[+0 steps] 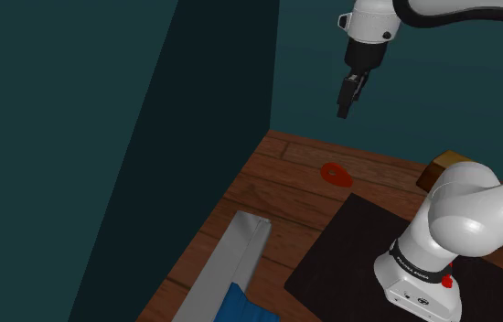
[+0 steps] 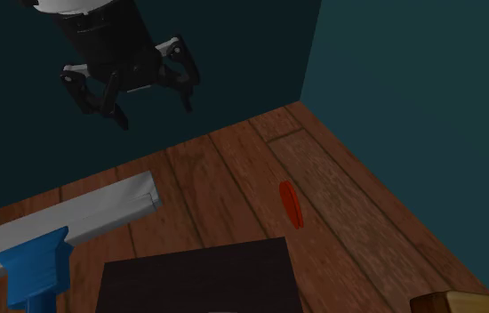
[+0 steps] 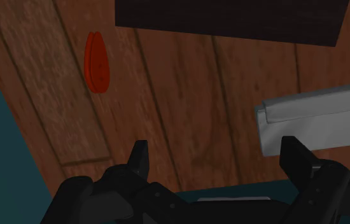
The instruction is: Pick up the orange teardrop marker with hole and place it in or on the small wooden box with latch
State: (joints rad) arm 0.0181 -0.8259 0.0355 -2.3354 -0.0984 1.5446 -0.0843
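Note:
The orange-red teardrop marker [image 1: 334, 172] lies flat on the wooden plank surface, near the teal back wall; it also appears as a thin sliver [image 2: 292, 204] in the second exterior view. My black gripper [image 1: 346, 102] hangs high above the surface, roughly over the marker in the shoulder view. In the second exterior view the gripper [image 2: 155, 112] is open and holds nothing. In the wrist view the marker [image 3: 97, 62] lies well ahead of the open gripper [image 3: 216, 156], off to the side of one finger [image 3: 140, 156]. A corner of the wooden box [image 1: 446, 169] peeks out behind my arm.
A dark mat [image 1: 378, 252] covers the planks between the marker and my stand. A long grey rail [image 1: 231, 265] lies at the shoulder view's left of the mat, with a blue piece [image 2: 38, 271] on it. Teal walls [image 1: 103, 137] close the far sides.

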